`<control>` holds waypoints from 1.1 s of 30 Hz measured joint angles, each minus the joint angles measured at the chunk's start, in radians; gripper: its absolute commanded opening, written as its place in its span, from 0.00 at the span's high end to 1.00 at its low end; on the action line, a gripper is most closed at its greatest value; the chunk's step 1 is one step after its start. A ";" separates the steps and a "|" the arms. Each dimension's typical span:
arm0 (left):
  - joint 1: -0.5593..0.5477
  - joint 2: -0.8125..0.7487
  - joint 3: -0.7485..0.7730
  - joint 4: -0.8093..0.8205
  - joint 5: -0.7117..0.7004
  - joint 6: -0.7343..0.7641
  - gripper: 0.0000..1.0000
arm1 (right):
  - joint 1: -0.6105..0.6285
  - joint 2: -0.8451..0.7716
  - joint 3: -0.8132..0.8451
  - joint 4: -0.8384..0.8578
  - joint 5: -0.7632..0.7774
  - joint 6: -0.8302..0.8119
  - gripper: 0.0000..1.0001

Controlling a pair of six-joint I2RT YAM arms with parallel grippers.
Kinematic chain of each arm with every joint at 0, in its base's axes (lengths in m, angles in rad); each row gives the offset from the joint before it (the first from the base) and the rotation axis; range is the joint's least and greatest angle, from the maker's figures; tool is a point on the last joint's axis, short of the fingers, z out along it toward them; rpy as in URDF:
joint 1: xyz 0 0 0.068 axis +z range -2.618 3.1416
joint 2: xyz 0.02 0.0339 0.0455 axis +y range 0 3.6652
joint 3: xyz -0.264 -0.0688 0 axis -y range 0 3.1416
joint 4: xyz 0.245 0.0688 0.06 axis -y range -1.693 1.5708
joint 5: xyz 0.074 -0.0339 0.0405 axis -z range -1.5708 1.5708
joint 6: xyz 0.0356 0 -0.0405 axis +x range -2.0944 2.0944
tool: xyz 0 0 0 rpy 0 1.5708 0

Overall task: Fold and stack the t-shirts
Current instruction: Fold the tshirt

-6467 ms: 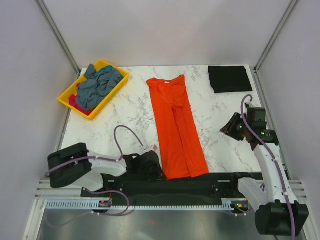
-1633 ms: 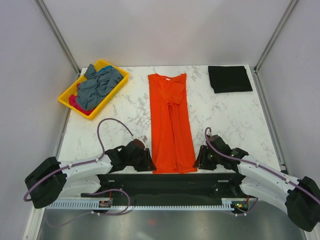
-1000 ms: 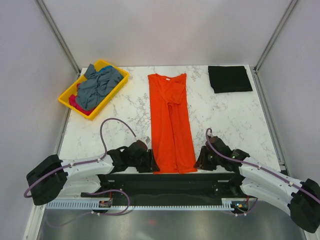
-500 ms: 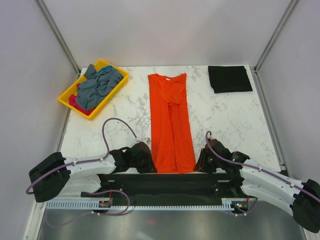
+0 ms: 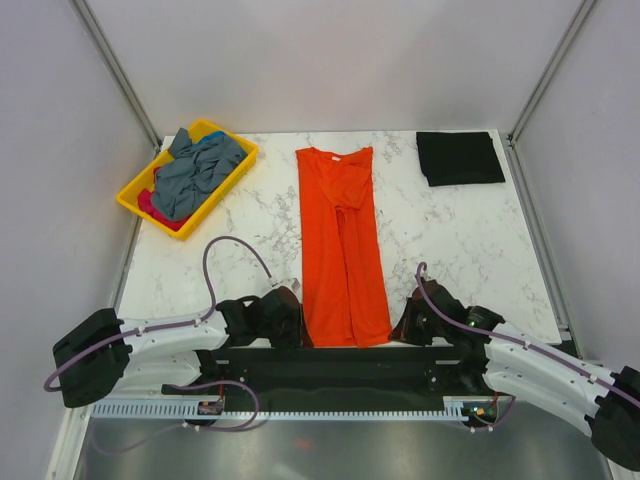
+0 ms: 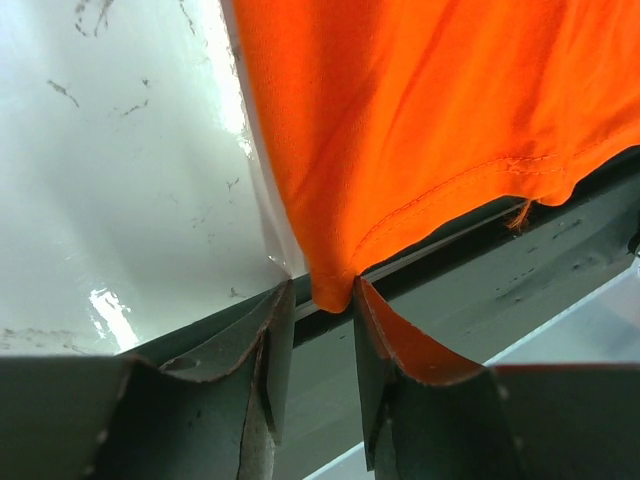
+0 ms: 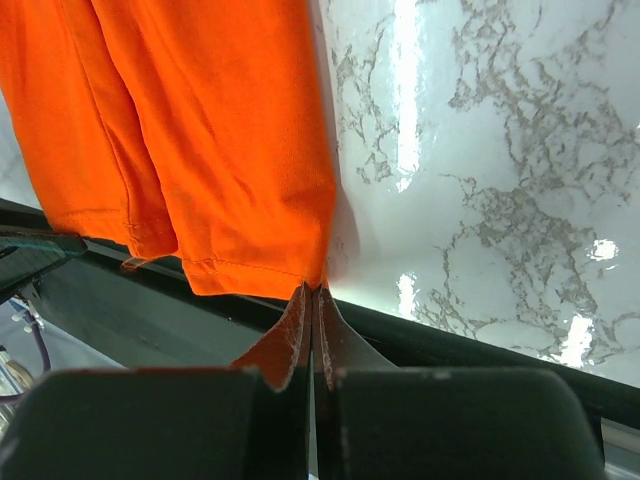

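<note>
The orange t-shirt (image 5: pixel 340 240) lies as a long narrow strip down the middle of the table, hem at the near edge. My left gripper (image 5: pixel 293 322) is at its near left corner, open, with the cloth corner (image 6: pixel 335 290) hanging between the fingertips (image 6: pixel 322 290) against the right finger. My right gripper (image 5: pixel 407 325) is at the near right corner, its jaws pressed together (image 7: pixel 313 290) on the tip of the orange hem (image 7: pixel 250 270). A folded black t-shirt (image 5: pixel 459 157) lies at the far right. Grey-blue shirts (image 5: pixel 195 170) and a pink one (image 5: pixel 150 203) lie crumpled in the tray.
The yellow tray (image 5: pixel 124 198) stands at the far left corner of the marble table (image 5: pixel 460 240). A dark rail (image 5: pixel 340 365) runs along the near edge under both grippers. White walls close in the sides.
Since the earliest frame the orange shirt has been straightened, and both arms have come to its near corners. In the last second the right jaws shut; the left jaws stand apart.
</note>
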 measured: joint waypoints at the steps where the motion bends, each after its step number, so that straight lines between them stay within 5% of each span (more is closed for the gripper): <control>1: 0.000 0.000 0.000 -0.004 0.000 0.000 0.63 | 0.001 0.000 0.000 0.000 0.002 0.001 1.00; 9: -0.004 0.023 0.000 -0.008 0.002 0.000 0.69 | 0.009 -0.010 0.000 0.001 0.010 0.013 1.00; 14: -0.008 0.049 0.001 -0.013 -0.003 -0.005 0.98 | 0.015 -0.035 0.000 0.001 0.012 0.023 1.00; 24: -0.008 0.024 0.058 -0.053 -0.034 -0.003 0.98 | 0.019 -0.045 0.058 -0.054 0.067 0.002 1.00; 33: 0.045 0.087 0.225 -0.119 -0.076 0.026 0.98 | 0.019 0.137 0.241 -0.079 0.183 -0.099 1.00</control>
